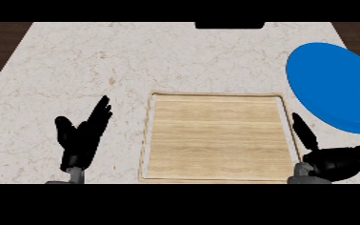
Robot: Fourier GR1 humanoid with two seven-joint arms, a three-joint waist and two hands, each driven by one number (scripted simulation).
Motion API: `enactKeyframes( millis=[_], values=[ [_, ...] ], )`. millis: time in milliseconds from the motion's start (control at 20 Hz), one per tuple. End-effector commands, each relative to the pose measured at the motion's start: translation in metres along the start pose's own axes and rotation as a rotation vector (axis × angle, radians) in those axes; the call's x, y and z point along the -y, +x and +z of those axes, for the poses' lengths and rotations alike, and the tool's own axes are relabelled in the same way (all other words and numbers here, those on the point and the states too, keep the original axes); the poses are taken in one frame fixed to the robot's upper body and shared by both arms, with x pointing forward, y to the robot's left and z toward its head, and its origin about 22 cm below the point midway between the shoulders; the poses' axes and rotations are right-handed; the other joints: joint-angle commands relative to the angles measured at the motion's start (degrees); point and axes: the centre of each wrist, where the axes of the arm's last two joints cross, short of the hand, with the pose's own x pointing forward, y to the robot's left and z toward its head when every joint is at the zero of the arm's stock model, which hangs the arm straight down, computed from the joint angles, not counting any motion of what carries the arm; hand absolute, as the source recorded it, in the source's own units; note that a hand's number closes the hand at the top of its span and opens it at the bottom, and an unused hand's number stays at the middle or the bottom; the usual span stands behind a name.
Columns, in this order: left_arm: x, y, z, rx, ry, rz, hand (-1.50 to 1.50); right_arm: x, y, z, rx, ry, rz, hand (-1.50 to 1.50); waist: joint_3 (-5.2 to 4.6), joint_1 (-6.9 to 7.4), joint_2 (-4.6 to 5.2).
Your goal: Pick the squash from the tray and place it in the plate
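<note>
Head view: looking steeply down on a pale marble counter [105,62] with dark strips at its far left and right corners.
Tray: a light wooden tray [218,136] with a thin raised rim lies flat in the lower middle of the counter; its bare wood-grain floor shows from rim to rim.
Plate: a blue plate [327,83] sits at the right edge of the view, up and to the right of the tray, partly cut off by the frame; its blue face is plain.
Squash: it shows neither on the tray nor on the plate, and where it is cannot be told from this view.
Left hand: the left hand [81,136] is at the lower left, well apart from the tray's left rim, fingers straight and spread upward, thumb out to the side, holding nothing.
Right hand: the right hand [337,162] is at the lower right, just beside the tray's right rim and below the plate; its bulk looks bunched while one part sticks up straight along the rim. Whether it holds anything cannot be told.
Far edge: a black block [229,25] sits at the counter's top middle.
</note>
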Motion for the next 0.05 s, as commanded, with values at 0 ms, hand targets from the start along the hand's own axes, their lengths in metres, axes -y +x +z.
enactKeyframes(
  millis=[0],
  values=[
    [0.0021, -0.0094, -0.0002, -0.051, -0.003, -0.003, 0.00, -0.0076, 0.0041, 0.0112, -0.028, -0.034, -0.055, -1.50, -0.18, 0.15, 0.36]
  ],
)
